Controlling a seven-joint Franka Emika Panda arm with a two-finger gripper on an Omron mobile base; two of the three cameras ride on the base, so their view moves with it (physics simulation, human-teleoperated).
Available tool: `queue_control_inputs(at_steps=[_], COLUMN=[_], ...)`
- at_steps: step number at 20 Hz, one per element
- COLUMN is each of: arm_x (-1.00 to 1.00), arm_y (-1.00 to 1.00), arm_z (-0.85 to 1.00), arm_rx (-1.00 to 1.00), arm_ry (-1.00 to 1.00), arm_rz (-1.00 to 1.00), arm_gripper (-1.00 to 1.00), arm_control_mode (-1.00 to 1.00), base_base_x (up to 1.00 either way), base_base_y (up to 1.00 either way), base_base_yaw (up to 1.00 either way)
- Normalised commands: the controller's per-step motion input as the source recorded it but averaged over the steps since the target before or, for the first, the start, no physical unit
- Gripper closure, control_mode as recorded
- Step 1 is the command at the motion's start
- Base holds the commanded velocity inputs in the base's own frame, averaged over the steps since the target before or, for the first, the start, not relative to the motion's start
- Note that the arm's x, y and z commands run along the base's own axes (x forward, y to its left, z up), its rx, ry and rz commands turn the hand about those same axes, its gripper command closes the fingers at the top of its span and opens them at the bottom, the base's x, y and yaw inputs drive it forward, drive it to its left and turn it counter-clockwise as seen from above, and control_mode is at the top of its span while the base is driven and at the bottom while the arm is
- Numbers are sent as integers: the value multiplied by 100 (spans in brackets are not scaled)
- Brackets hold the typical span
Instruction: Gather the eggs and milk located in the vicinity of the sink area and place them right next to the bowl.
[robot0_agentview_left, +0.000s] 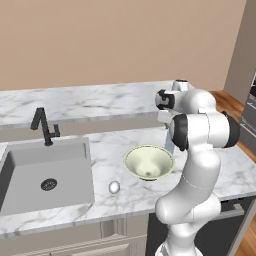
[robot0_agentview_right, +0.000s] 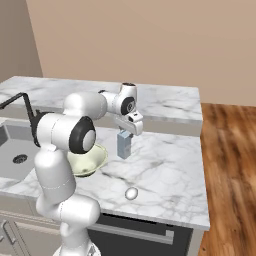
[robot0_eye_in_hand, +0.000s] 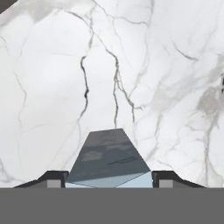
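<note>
The white arm's two-finger gripper reaches straight down over the small pale blue-grey milk carton, which stands upright on the white marble counter just beside the wide cream-green conical bowl. In the hand view the carton sits between the dark fingertips, which flank both its sides; whether they actually press it cannot be told. One glossy white egg lies between bowl and grey rectangular sink; another egg rests near the counter's front edge.
</note>
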Motion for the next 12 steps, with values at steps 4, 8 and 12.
queue_control_inputs(at_steps=[4, 8, 12], arm_x=[0, -29, -55], arm_y=[0, 0, 0], arm_z=[0, 1, 31], arm_rx=[0, 0, 0], arm_ry=[0, -6, -19], arm_rz=[0, 1, 17], arm_gripper=[100, 100, 100], arm_control_mode=[-100, -100, -100], base_base_x=[0, 0, 0], base_base_y=[0, 0, 0], base_base_yaw=[0, 0, 0])
